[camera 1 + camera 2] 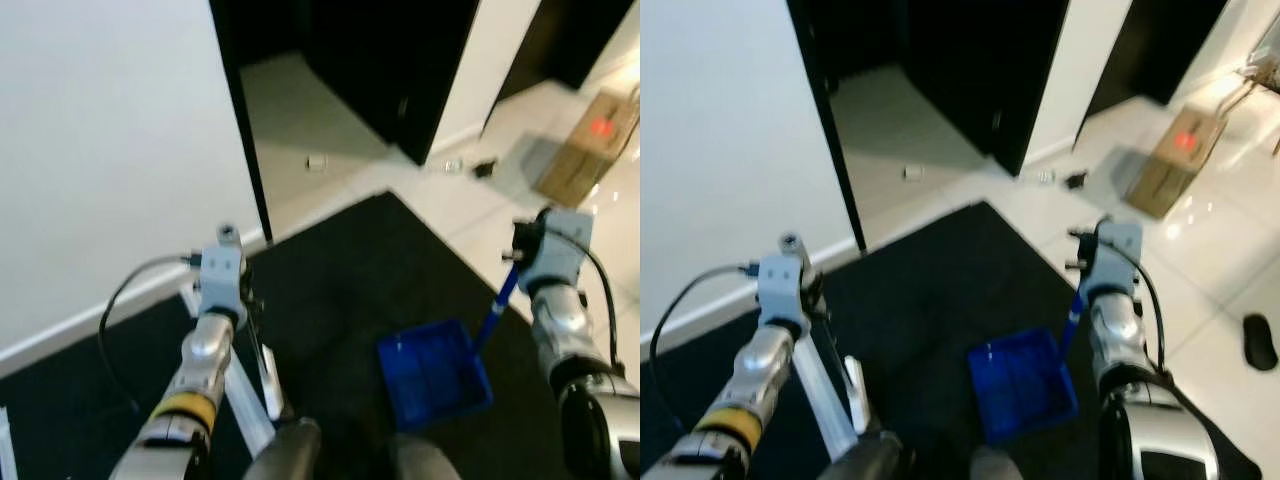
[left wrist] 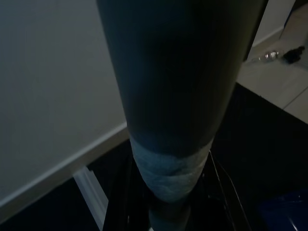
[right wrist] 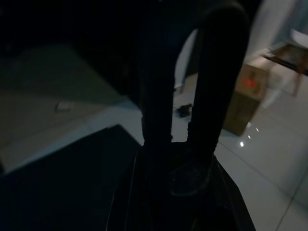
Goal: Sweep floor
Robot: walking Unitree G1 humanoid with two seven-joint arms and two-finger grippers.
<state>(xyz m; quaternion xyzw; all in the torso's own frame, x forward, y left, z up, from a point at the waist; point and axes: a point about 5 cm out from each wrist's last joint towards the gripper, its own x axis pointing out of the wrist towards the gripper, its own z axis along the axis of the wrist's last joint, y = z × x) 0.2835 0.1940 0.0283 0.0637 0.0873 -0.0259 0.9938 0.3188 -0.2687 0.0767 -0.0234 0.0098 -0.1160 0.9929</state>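
On the left, a white wall with a pale skirting board (image 1: 60,335) is running beside the black floor mat (image 1: 340,290). The left gripper (image 1: 240,300) is holding a grey broom handle (image 1: 245,400) that is slanting down toward the robot's legs; in the left wrist view that handle (image 2: 178,96) is standing right before the camera as a thick grey tube with a band of pale tape, and the black fingers (image 2: 226,192) are sitting close on either side of it, so the jaws are closing on the handle.

Ahead, a black door-frame edge (image 1: 245,120) is separating the wall from a dim doorway with grey floor, where a small pale scrap (image 1: 316,161) is lying.

Near the middle, a blue plastic dustpan (image 1: 434,372) is resting on the black mat just before the robot's feet, its blue stick handle (image 1: 495,310) rising to the right gripper (image 1: 520,255). In the right wrist view the dark looped end of the dustpan's handle is showing in silhouette, and I cannot tell whether the jaws are clamping the stick.

Farther right, small dark and shiny bits of litter (image 1: 470,167) are lying on the glossy white tiles, near a brown cardboard box (image 1: 588,147). A black oval object (image 1: 1260,340) is lying on the tiles at the far right.
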